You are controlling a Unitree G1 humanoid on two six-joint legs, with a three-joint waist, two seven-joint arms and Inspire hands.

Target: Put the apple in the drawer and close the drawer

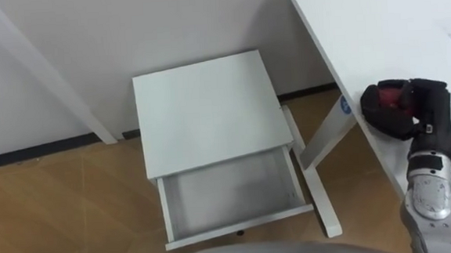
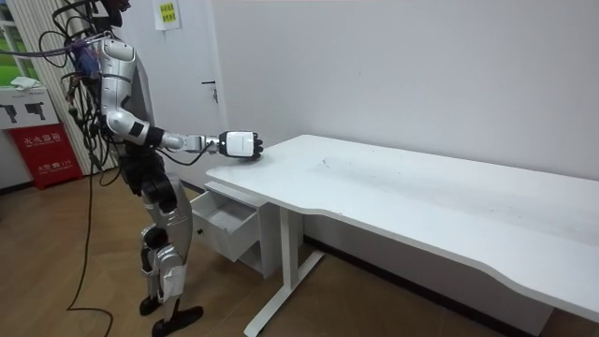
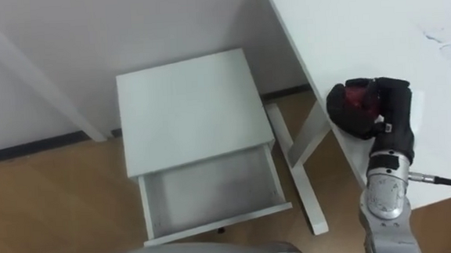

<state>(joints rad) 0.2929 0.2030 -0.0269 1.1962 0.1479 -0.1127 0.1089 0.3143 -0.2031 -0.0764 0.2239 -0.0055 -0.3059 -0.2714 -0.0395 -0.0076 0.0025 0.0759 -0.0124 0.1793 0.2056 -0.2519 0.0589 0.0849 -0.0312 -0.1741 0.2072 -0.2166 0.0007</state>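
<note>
While I stand beside the white desk point(image 1: 392, 22), my right hand point(image 1: 431, 120) is curled around the red apple point(image 1: 388, 99), which sits at the desk's edge. Lower down on my left, the drawer point(image 1: 226, 193) stands pulled out of the small white cabinet point(image 1: 209, 112), which is set against the wall.

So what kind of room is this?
Probably an office or workroom: a long white desk, a small white cabinet with its drawer open, plain white walls and a wood-look floor.
</note>
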